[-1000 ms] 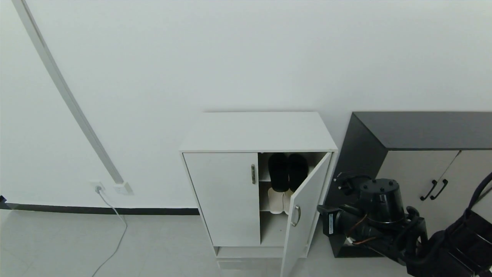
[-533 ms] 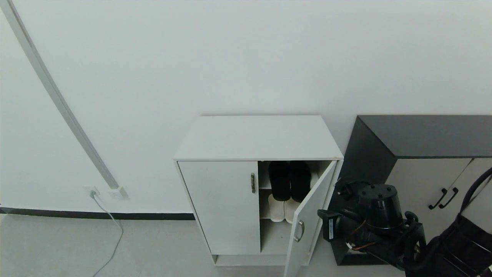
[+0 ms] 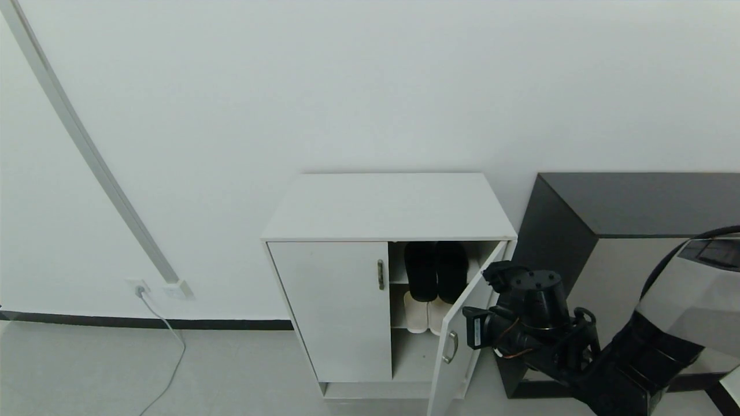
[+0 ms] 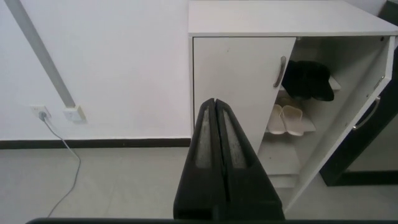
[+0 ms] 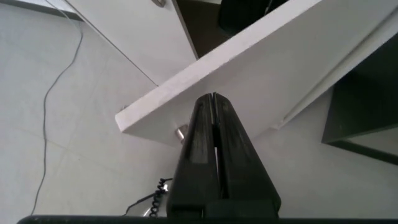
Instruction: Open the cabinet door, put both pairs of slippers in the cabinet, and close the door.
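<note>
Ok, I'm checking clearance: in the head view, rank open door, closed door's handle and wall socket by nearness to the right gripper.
1. Open door, just in front of the right gripper.
2. Closed door's handle, mid-cabinet, further left.
3. Wall socket, far left, low on the wall.

Cabinet against the wall, both pairs of slippers inside.
The cabinet (image 3: 387, 205) backs onto the wall, its left door (image 3: 335, 306) flush and its right door (image 3: 462, 329) swung out forward. Inside, the upper pair of slippers (image 3: 435, 268) sits one shelf above the lower pair of slippers (image 3: 425, 312). A second cabinet (image 3: 578, 208) stands just to the right. The right gripper (image 5: 214, 99) is just outside the right door, near its handle (image 3: 450, 347). A wall socket (image 3: 139, 287) lies well left.
</note>
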